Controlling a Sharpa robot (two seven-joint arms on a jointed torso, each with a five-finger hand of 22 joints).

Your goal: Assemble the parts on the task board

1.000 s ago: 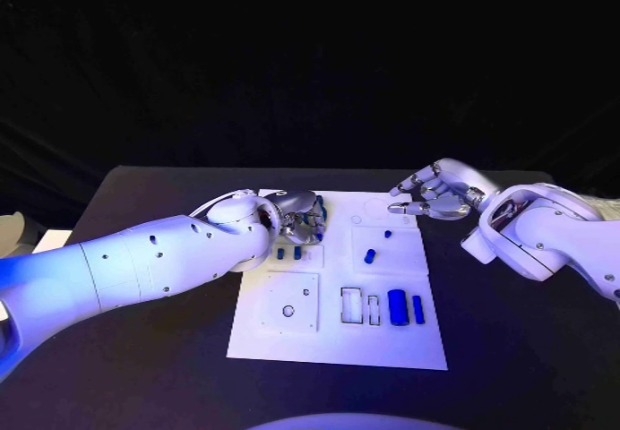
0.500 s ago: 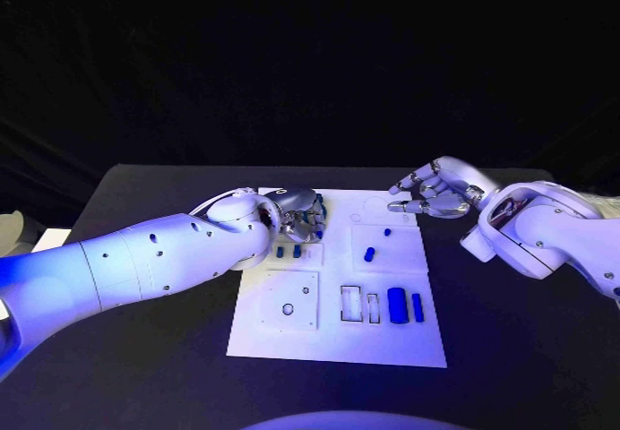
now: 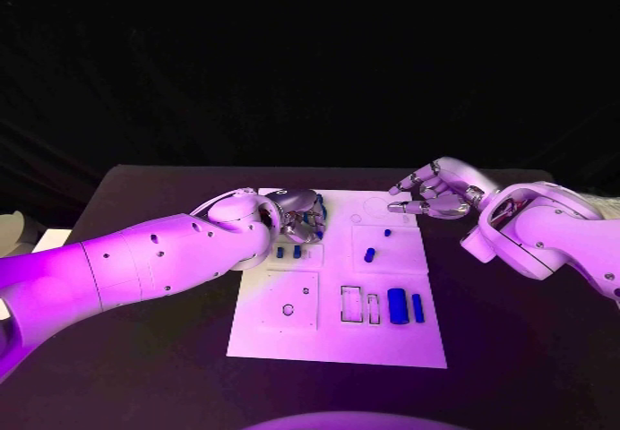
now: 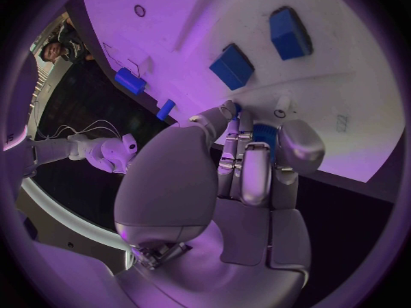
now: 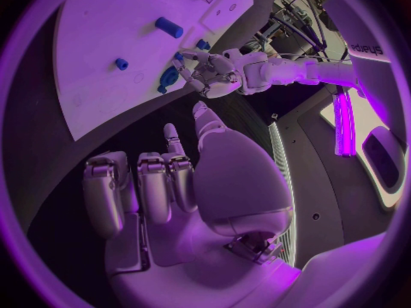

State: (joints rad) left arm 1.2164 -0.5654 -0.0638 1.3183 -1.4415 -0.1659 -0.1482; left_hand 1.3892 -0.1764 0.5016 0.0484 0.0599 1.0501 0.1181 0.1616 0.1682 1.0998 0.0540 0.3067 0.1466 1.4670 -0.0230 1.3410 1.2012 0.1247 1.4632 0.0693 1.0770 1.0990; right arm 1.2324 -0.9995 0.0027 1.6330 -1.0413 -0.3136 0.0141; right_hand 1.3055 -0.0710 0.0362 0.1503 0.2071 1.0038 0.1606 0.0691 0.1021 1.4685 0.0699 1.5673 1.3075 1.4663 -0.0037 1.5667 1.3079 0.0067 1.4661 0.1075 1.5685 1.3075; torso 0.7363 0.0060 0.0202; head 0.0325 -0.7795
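White board flat at middle of black table. Left hand down on board's far left corner, fingers curled round blue part. Two small blue blocks just beside that hand. Right hand hovers off board's far right corner, fingers loosely spread, nothing in it. Two blue pegs mid-board, two long blue bars nearer front edge

We saw the task board lit bright against a dim black desk and dark backdrop. Both wrist views bent straight edges toward their dark circular rims, with soft highlights on the left hand.
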